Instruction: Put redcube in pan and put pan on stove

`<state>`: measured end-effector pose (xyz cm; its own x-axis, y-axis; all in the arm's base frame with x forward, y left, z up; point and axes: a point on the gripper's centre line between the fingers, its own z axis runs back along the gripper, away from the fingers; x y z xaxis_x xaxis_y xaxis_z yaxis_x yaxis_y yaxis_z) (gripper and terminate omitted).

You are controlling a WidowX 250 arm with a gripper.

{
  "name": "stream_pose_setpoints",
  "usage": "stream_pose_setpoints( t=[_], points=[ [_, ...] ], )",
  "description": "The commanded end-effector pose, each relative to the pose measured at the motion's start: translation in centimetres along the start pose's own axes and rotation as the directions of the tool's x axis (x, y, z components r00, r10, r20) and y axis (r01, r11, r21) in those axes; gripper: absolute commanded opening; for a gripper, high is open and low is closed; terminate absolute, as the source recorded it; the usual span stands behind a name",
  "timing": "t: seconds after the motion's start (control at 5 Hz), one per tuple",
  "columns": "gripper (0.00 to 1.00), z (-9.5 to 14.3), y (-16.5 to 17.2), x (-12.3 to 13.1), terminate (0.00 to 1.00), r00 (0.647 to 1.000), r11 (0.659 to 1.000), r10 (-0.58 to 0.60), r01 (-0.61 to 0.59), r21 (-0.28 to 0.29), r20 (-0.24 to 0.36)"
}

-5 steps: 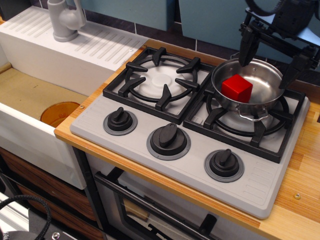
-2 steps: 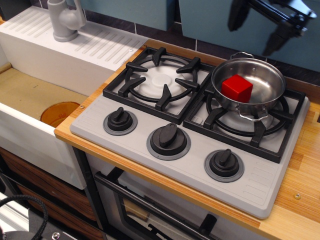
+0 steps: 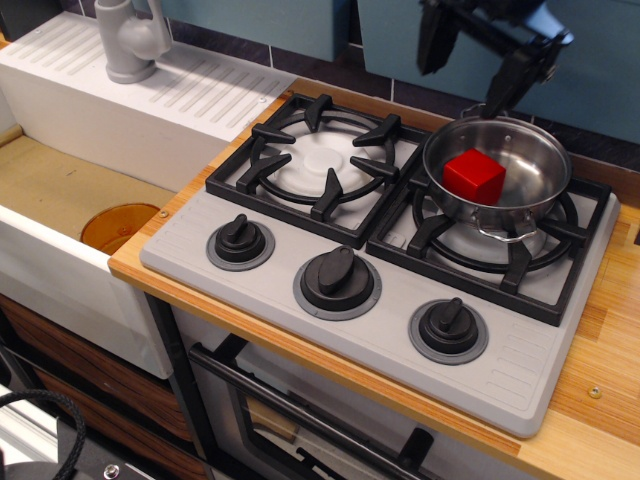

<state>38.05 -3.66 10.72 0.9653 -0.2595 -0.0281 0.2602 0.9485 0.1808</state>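
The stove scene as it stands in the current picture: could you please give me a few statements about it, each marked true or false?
1. The redcube lies inside the pan. True.
2. The pan sits on the left burner of the stove. False: it rests on the right burner grate; the left one is bare.
3. The gripper is shut on the pan's rim. False: its fingers are spread open above and behind the pan, touching nothing.
4. The stove has three black knobs along its front. True.
5. The faucet stands on the stove. False: it stands on the white sink unit to the left.
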Motion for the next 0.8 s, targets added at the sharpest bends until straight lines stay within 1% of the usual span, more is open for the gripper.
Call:
stream_pose_setpoints(
  t=[0.0,0.6],
  points=[
    [1.0,1.4,1.4,-0.5,0.0,0.992,1.0,0.022,-0.02,-0.012,0.127],
    [1.0,-1.6,1.0,-1.0,0.0,0.985,0.999,0.032,-0.025,-0.039,0.17]
  ],
)
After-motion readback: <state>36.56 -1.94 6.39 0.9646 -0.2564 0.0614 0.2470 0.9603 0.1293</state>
